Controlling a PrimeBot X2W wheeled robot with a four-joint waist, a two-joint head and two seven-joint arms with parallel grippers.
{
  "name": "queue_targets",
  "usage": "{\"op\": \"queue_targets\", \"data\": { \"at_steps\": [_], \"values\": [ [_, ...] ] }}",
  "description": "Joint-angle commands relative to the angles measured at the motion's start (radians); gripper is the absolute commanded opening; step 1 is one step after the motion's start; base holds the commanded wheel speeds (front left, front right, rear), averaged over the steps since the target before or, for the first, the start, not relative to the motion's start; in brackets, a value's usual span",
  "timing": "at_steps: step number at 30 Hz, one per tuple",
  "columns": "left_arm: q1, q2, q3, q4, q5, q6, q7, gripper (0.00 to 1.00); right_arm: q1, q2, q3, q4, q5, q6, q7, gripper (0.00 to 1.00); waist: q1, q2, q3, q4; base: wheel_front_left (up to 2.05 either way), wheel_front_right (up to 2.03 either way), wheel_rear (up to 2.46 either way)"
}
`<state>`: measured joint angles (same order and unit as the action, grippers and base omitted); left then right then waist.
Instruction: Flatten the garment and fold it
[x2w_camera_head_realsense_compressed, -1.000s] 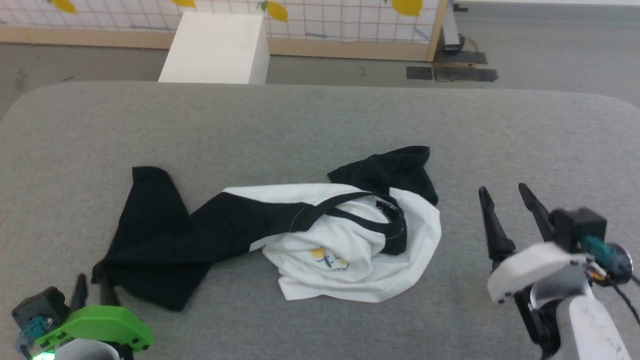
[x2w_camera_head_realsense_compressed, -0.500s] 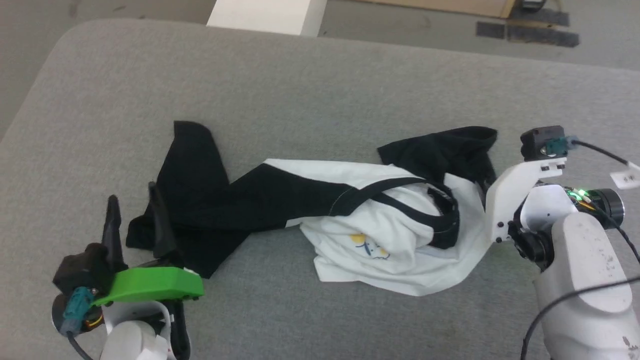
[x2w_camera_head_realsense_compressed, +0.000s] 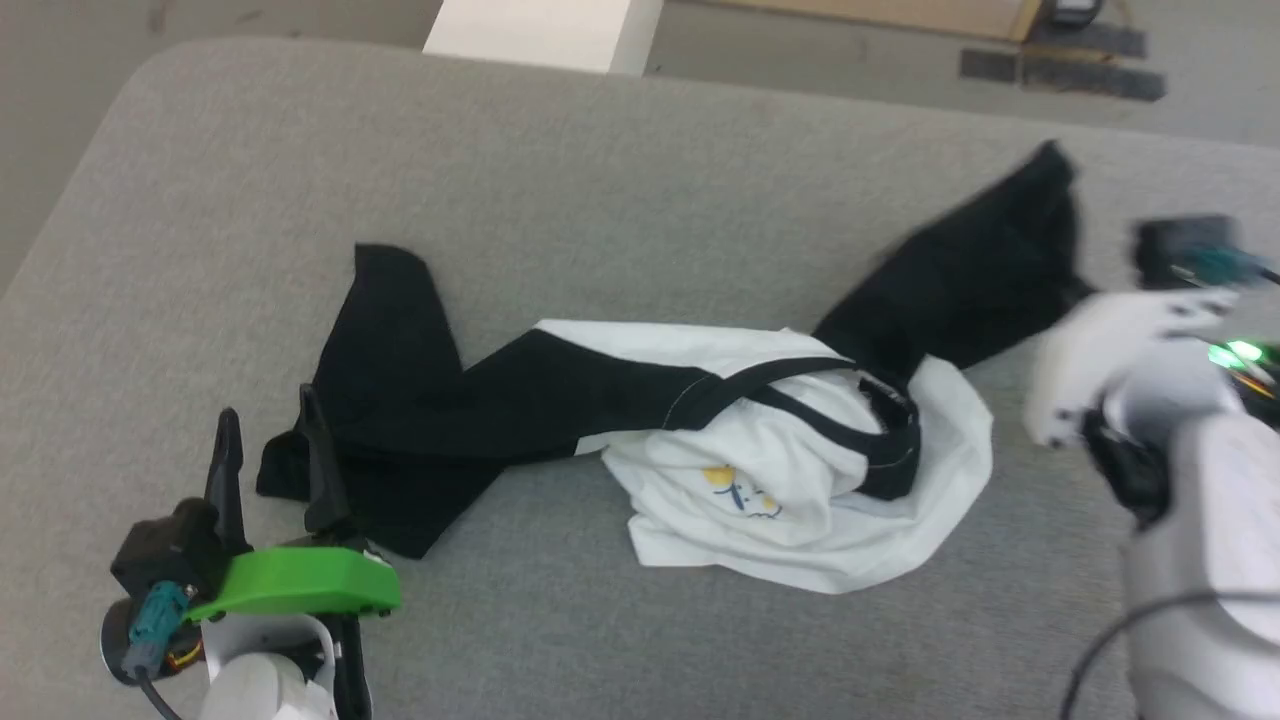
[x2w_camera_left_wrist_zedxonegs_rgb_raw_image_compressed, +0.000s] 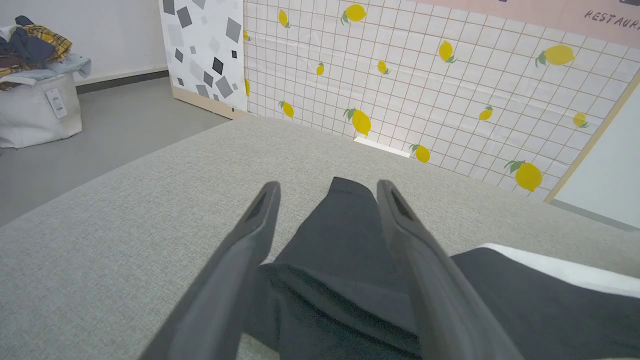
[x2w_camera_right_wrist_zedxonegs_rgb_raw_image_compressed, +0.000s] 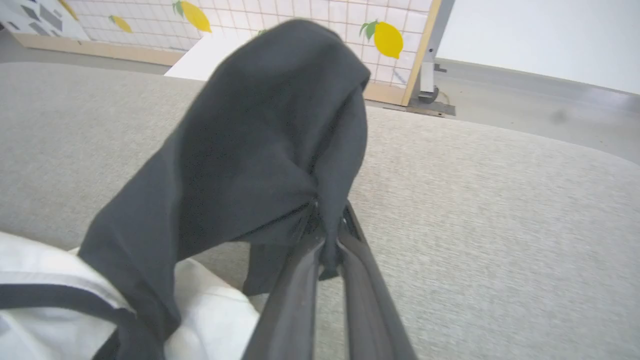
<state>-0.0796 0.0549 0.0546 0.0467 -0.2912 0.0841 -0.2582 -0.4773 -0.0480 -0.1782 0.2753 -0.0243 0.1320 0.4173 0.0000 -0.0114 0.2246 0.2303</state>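
flattening under way: one sleeve pinched, one waiting

the left gripper (x2w_camera_head_realsense_compressed: 266, 405) sits at eight o'clock of the head view. its two fingers are spread wide and hold nothing, poised either side of the folded end of the left sleeve (x2w_camera_head_realsense_compressed: 400, 400) on the grey surface (x2w_camera_head_realsense_compressed: 600, 160). the garment (x2w_camera_head_realsense_compressed: 780, 500) lies bunched at the centre, white body rumpled, print up, neck trim twisted. toward two o'clock the right sleeve (x2w_camera_head_realsense_compressed: 980, 270) stretches outward, and the right gripper (x2w_camera_right_wrist_zedxonegs_rgb_raw_image_compressed: 327, 245) is clamped on a gather of that black cloth. this looks like the flattening step, with no fold begun. next, the left fingers likely need to drop and pinch their sleeve end. then both arms can pull apart toward nine and three o'clock without dragging the body sideways.
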Motion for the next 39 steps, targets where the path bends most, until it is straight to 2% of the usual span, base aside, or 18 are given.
{"op": "queue_targets", "data": {
  "at_steps": [1,4,7,10,14,15,16,19,23,26,28,30,33,39],
  "values": [
    [0.016,-0.004,-0.001,0.004,0.006,-0.003,-0.003,1.0,0.045,-0.003,-0.038,-0.035,-0.014,-0.001,-0.03,0.0,0.0,0.0114,-0.062,-0.055,0.0,0.0,0.0],
    [0.036,-0.005,-0.004,0.009,0.014,-0.005,-0.004,1.0,0.127,-0.002,-0.134,-0.118,-0.018,-0.001,-0.044,0.0,0.0,0.0114,-0.094,-0.083,0.0,0.0,0.0],
    [0.049,-0.005,-0.002,0.017,0.02,-0.013,-0.004,1.0,0.225,-0.002,-0.229,-0.188,-0.022,-0.001,0.014,0.0,0.0,0.0114,-0.112,-0.106,0.0,0.0,0.0],
    [0.056,-0.005,-0.001,0.025,0.023,-0.018,-0.004,1.0,0.335,-0.002,-0.309,-0.231,0.007,-0.001,0.129,0.0,0.0,0.0114,-0.123,-0.125,0.0,0.0,0.0],
    [0.063,-0.005,-0.003,0.031,0.025,-0.022,-0.004,1.0,0.457,-0.002,-0.341,-0.26,0.063,-0.001,0.274,0.0,0.0,0.0114,-0.131,-0.147,0.0,0.0,0.0],
    [0.064,-0.005,-0.005,0.033,0.026,-0.023,-0.004,1.0,0.476,-0.002,-0.336,-0.276,0.072,-0.001,0.283,0.76,0.0,0.0114,-0.132,-0.15,0.0,0.0,0.0],
    [0.066,-0.005,-0.006,0.033,0.027,-0.023,-0.004,1.0,0.492,-0.002,-0.33,-0.3,0.076,-0.001,0.274,1.0,0.0,0.0114,-0.132,-0.153,0.0,0.0,0.0],
    [0.065,-0.005,-0.009,0.034,0.029,-0.026,-0.004,1.0,0.517,-0.002,-0.277,-0.369,0.081,-0.001,0.163,1.0,0.0,0.0114,-0.135,-0.157,0.0,0.0,0.0],
    [0.062,-0.005,-0.012,0.035,0.029,-0.03,-0.004,1.0,0.524,-0.002,-0.166,-0.422,0.118,-0.001,-0.055,1.0,0.0,0.0114,-0.139,-0.155,0.0,0.0,0.0],
    [0.058,-0.005,-0.014,0.036,0.03,-0.033,-0.004,1.0,0.528,-0.002,-0.009,-0.44,0.115,-0.001,-0.164,1.0,0.0,0.0114,-0.139,-0.152,0.0,0.0,0.0],
    [0.055,-0.005,-0.016,0.034,0.031,-0.034,-0.004,1.0,0.522,-0.002,0.106,-0.444,0.093,-0.001,-0.195,1.0,0.0,0.0114,-0.136,-0.147,0.0,0.0,0.0],
    [0.05,-0.005,-0.016,0.029,0.03,-0.033,-0.004,1.0,0.5,-0.009,0.198,-0.423,0.07,-0.001,-0.195,1.0,0.0,0.0114,-0.129,-0.143,0.0,0.0,0.0],
    [0.041,-0.005,-0.021,0.024,0.029,-0.034,-0.004,1.0,0.45,-0.058,0.322,-0.361,0.054,-0.001,-0.149,1.0,0.0,0.0114,-0.114,-0.132,0.0,0.0,0.0],
    [0.016,-0.005,-0.028,0.028,0.023,-0.035,-0.004,1.0,0.317,-0.135,0.434,-0.213,0.06,-0.001,-0.025,1.0,0.0,0.0114,-0.079,-0.103,0.0,0.0,0.0]
  ]
}}
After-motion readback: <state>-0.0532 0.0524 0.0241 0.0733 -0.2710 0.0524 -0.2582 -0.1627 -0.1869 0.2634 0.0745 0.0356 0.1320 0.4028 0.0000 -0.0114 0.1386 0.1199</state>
